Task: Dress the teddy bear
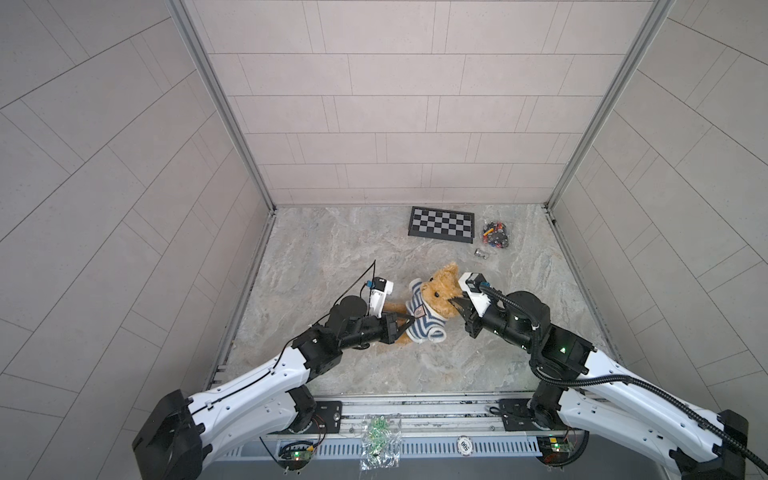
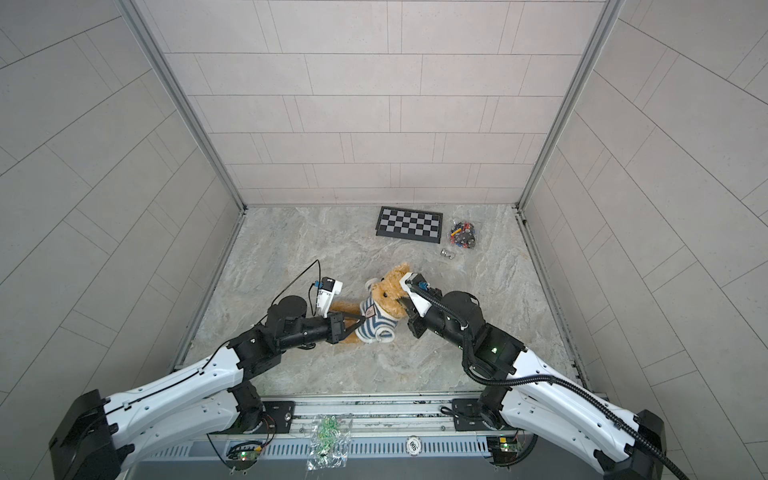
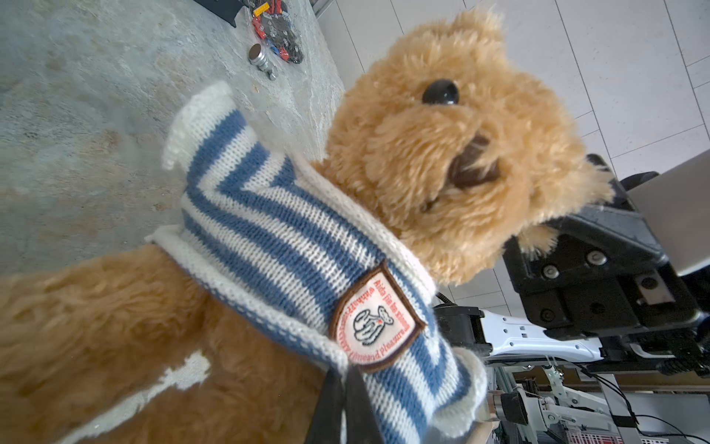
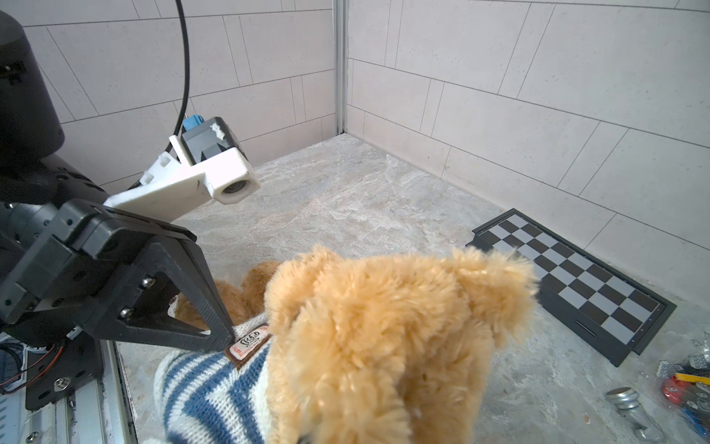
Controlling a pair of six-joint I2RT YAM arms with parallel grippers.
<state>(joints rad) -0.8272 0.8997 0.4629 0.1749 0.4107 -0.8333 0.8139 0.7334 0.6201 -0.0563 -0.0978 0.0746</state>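
My left gripper was pinched tight on the hem of the knitted blue-and-white striped sweater, beside its shield-shaped badge. My right gripper clenched shaggy fur at the head of the teddy bear, mid-table on the veined stone tabletop.

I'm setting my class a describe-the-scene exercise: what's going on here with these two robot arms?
A teddy bear is being dressed on a table. The striped sweater is already over its head and covers its chest. The left gripper is shut on the sweater's hem beside the badge; the right gripper is shut on fur at the side of the bear's head. No paw shows at either cuff. A chessboard and a bag of small parts lie at the back.
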